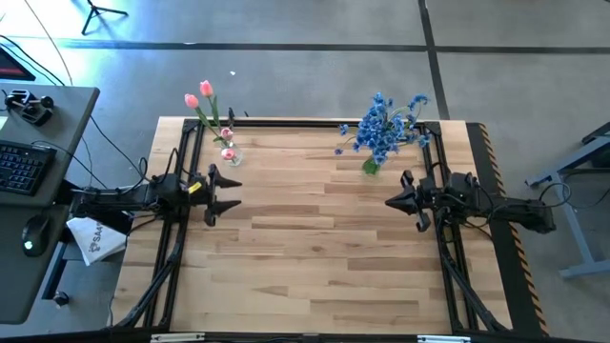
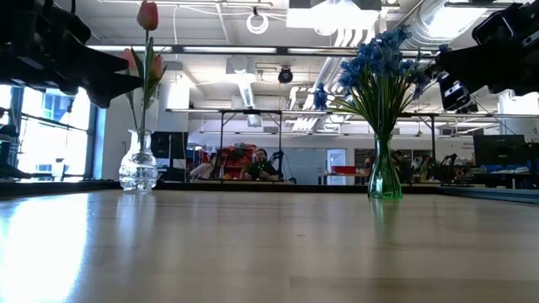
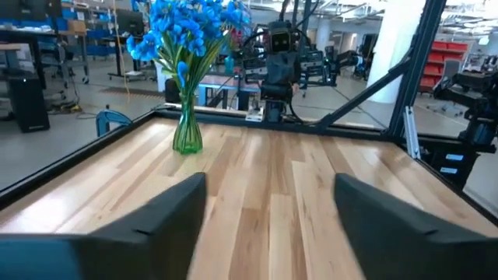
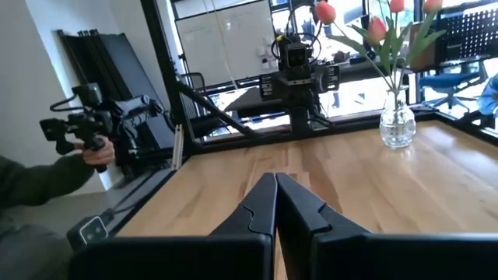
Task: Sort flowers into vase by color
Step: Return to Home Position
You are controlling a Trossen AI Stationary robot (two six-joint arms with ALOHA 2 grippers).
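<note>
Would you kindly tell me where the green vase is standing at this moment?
In the high view the green vase stands in the far right part of the table, holding the blue flowers, just beyond the right gripper.

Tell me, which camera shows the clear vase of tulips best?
The low view: the clear vase stands side-on, tallest tulip included. The right wrist view crops the tulips' tops; the high view shows it only from above; the left wrist view misses it.

Pink tulips [image 1: 206,90] stand in a clear glass vase [image 2: 138,168] near the top-left table [image 1: 315,248] corner, high view. Blue blossom sprays [image 1: 386,124] stand bunched in a green vase [image 2: 385,178] near the top-right corner.
</note>
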